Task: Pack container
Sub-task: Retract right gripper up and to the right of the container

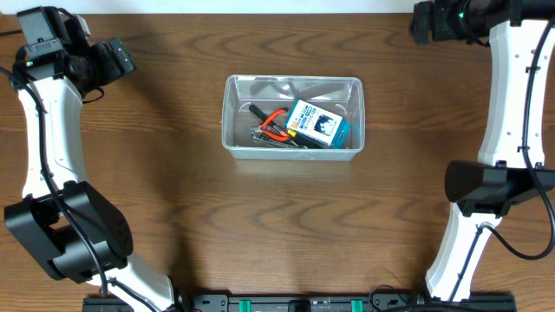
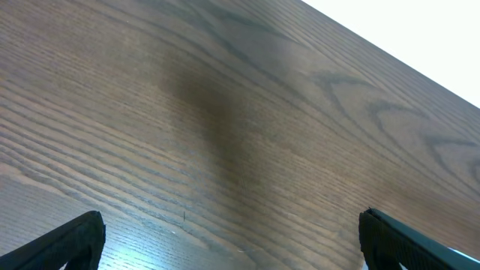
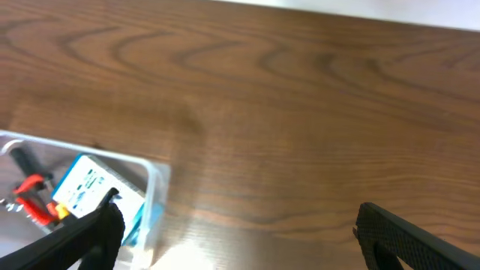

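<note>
The container sits centre-far on the dark wood table, a blue-and-white box and a red-handled tool inside. Left gripper and right gripper hover at the far corners, well apart from it, both spread wide.

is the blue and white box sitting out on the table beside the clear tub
No, the blue-and-white box lies inside the container, next to the red-handled tool.

Left arm: white tubular links, bulky black joint housings.
Right arm: matching white links and black joints; green indicator light at the wrist.
Cables: thin, black, looping beside links.
End effector fingers: matte black, wedge-shaped.
</note>
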